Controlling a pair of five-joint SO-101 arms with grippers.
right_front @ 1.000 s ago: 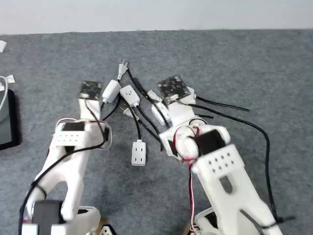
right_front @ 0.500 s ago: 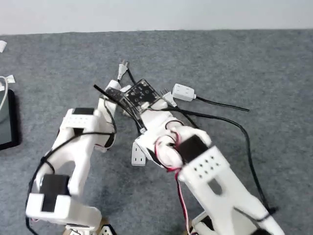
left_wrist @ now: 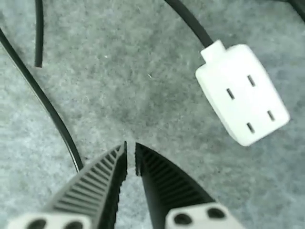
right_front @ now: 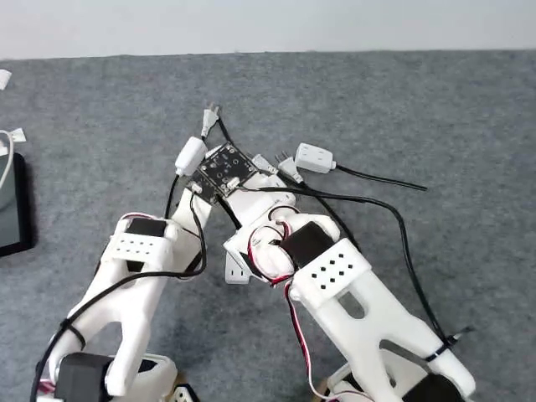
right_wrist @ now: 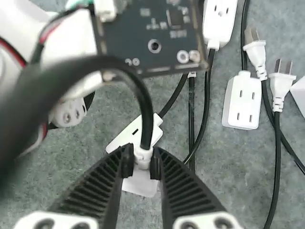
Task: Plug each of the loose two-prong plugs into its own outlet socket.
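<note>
In the right wrist view my right gripper (right_wrist: 140, 163) is shut on a white plug (right_wrist: 142, 155) whose black cord (right_wrist: 145, 109) arches up away from it. A white block (right_wrist: 133, 136) lies just past the plug. Beyond are two white outlet sockets (right_wrist: 243, 102) (right_wrist: 219, 14) and two loose two-prong plugs (right_wrist: 255, 45) (right_wrist: 281, 71). My left gripper (left_wrist: 130, 148) is shut on nothing, low over the grey carpet. A white outlet socket (left_wrist: 243, 95) on a black cord lies a short way off from it. From above, both arms meet over the tangle of cords near a circuit board (right_front: 222, 166).
Black cords (right_front: 394, 209) loop across the carpet to the right of the arms. In the high view there are a white outlet (right_front: 314, 157), a white adapter (right_front: 191, 155) and a loose plug (right_front: 209, 113). A dark flat object (right_front: 10, 201) sits at the left edge.
Both arms swung in toward the middle of the cord tangle. The right arm crossed leftward, and a white outlet came into view at the right of the pile.
</note>
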